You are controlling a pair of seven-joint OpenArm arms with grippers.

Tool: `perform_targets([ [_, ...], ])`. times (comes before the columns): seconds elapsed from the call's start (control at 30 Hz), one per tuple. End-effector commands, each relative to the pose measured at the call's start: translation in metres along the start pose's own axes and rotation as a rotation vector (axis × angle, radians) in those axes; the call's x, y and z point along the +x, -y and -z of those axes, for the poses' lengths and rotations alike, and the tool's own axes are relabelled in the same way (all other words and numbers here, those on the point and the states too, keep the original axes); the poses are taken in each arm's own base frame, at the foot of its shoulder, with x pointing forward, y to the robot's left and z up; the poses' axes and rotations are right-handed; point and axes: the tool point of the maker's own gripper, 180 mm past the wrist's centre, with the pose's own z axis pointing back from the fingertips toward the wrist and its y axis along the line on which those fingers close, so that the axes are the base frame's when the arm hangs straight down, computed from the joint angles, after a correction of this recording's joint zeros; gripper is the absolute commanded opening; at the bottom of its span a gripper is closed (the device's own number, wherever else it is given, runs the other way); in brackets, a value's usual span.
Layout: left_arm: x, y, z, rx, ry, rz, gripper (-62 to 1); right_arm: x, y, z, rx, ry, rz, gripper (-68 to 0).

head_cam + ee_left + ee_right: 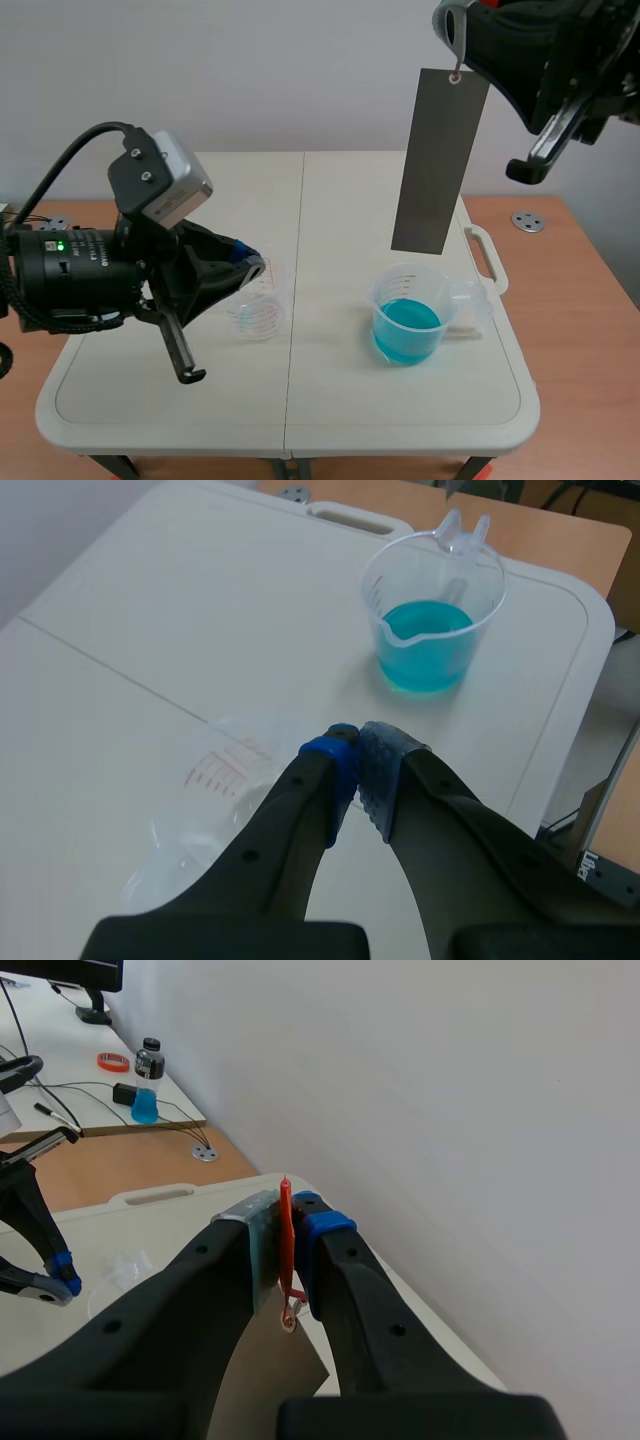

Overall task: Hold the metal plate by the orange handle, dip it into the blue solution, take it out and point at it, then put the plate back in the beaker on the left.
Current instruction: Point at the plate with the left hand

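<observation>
Right gripper clamped the orange handle; metal plate hung above the blue-solution beaker. Left gripper pinched together, empty. Pointing and return likely outstanding.

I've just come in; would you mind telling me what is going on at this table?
The right hand is shut on the orange handle and holds the metal plate high, so that it hangs above the beaker of blue solution with its lower edge out of the liquid. The left hand is shut on nothing and sits low by the empty clear beaker on the left of the table. The pictures do not show whether the plate has been dipped.
</observation>
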Motion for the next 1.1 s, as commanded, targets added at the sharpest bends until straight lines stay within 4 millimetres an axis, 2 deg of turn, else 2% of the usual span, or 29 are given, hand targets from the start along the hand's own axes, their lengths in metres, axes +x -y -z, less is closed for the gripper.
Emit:
perform_targets([
  [0.0,0.004,-0.001,0.005,0.004,0.019,-0.001,-59.3,0.010,0.004,0.000,0.001,0.032,-0.015,-66.3],
  [0.23,0.006,0.005,0.030,-0.012,0.013,0.044,-59.3,0.010,0.004,0.000,0.001,0.032,-0.016,-66.3],
  [0.43,0.016,-0.002,0.043,0.006,0.040,0.042,-59.3,0.010,0.004,0.000,0.001,0.032,-0.016,-66.3],
  [1.07,0.017,-0.006,0.047,0.018,0.038,0.055,-59.3,0.010,0.003,0.000,0.004,0.031,-0.015,-66.3],
])
